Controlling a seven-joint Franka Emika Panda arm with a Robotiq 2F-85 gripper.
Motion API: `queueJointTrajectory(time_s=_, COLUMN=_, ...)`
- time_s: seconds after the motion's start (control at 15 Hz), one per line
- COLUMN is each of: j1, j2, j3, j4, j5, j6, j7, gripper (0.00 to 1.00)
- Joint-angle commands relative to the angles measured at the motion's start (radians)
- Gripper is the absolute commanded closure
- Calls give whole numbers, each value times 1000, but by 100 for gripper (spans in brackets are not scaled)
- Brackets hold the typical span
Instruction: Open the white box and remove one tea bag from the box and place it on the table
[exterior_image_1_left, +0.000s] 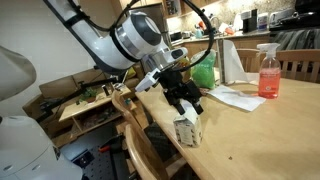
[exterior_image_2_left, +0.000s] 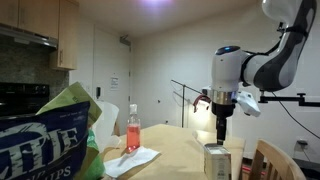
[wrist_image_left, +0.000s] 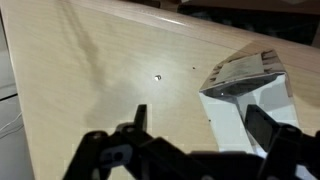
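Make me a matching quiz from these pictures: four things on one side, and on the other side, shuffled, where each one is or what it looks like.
Things:
1. white box
2. spray bottle
3. paper sheets
4. pincer

Descriptions:
A. holds pink liquid
B. lying flat on the table, beside the bottle
C. open, hanging just above the carton
D. standing near the table edge, right under the arm's tool

Pairs: 1-D, 2-A, 3-B, 4-C
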Motion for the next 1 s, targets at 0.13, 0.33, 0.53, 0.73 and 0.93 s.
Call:
queueJointTrajectory(time_s=0.13, j1=29, j2=118, j3=1, j4=91, j5=-34, j6=-70, j7=12, gripper=0)
queueJointTrajectory(time_s=0.33, j1=44, j2=146, j3=-2, j4=115, j5=-42, j6=-94, j7=20, gripper=28)
queueJointTrajectory(time_s=0.53, j1=237, j2=127, j3=-175, j4=123, j5=5, j6=-89, j7=4, gripper=51)
queueJointTrajectory(time_s=0.73, j1=374, j2=122, j3=-293, j4=129, j5=-1, j6=-109, j7=32, gripper=73)
queueJointTrajectory(time_s=0.93, j1=482, j2=106, j3=-369, j4=123, j5=-16, j6=-143, j7=70, gripper=95)
